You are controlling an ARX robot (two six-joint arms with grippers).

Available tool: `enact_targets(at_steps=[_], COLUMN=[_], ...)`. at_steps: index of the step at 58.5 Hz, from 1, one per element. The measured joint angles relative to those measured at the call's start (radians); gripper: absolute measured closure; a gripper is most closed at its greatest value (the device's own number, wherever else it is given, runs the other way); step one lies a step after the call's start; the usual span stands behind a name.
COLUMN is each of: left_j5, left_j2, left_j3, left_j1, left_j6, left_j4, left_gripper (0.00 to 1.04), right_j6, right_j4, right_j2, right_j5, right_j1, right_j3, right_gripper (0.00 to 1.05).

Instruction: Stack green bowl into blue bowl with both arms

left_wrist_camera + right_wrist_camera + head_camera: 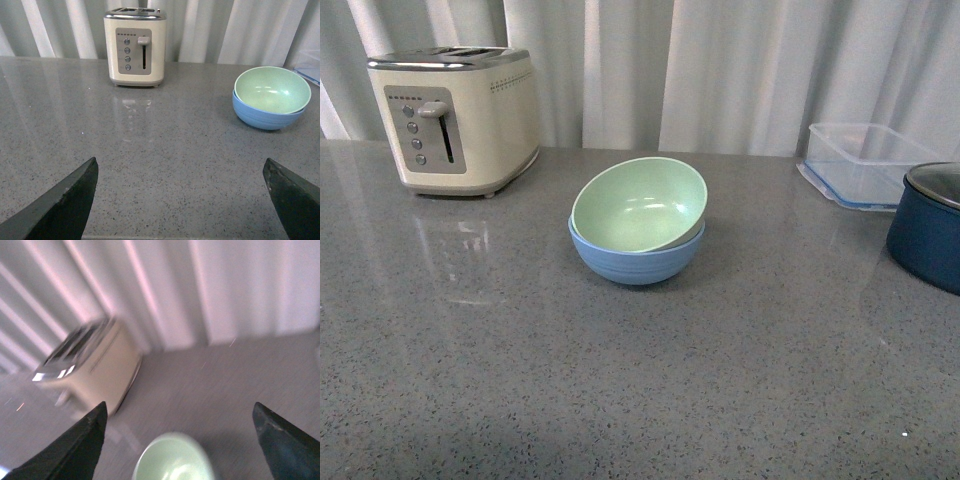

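Green bowl (639,203) sat tilted inside blue bowl (636,258), right of toaster (455,118); both grippers (182,200) (180,440) spread wide, empty; a nudge risked tipping it out.

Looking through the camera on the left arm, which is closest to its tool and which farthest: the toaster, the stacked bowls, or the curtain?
From the left tool, open at the picture's bottom edge:
1. Blue bowl with the green bowl tilted inside it, off to one side.
2. Toaster, farther back on the counter.
3. Curtain, behind everything.
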Motion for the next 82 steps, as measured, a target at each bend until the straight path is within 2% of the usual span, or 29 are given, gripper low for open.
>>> enact_targets(at_steps=[4,9,13,22,37,52,57,76,82], left_j5=[-0.002,-0.003,-0.003,-0.002,-0.001,-0.001,-0.001,-0.001,-0.001], left_j2=[0.000,0.000,0.000,0.000,0.000,0.000,0.000,0.000,0.000], left_j3=[0.000,0.000,0.000,0.000,0.000,0.000,0.000,0.000,0.000], left_j1=[0.000,0.000,0.000,0.000,0.000,0.000,0.000,0.000,0.000], left_j6=[0.000,0.000,0.000,0.000,0.000,0.000,0.000,0.000,0.000], left_j4=[0.000,0.000,0.000,0.000,0.000,0.000,0.000,0.000,0.000], left_gripper=[0.07,0.07,0.07,0.07,0.07,0.07,0.07,0.07,0.07], right_j6=[-0.107,-0.167,-0.188,-0.218,-0.219,-0.219,-0.219,-0.219,-0.219], right_j4=[0.119,0.188,0.223,0.299,0.320,0.281,0.252,0.135,0.164], right_j2=[-0.048,-0.098,-0.144,-0.306,-0.486,-0.628,-0.684,-0.870,-0.892], right_j5=[0.019,-0.004,-0.031,-0.097,-0.172,-0.211,-0.285,-0.289,-0.291], right_j1=[-0.034,-0.074,-0.097,-0.165,-0.242,-0.282,-0.337,-0.362,-0.362], right_j3=[-0.152,-0.308,-0.406,-0.625,-0.843,-0.947,-0.975,-1.040,-1.081], right_gripper=[0.46,0.60,0.71,1.04,1.04,1.04,1.04,1.04,1.04])
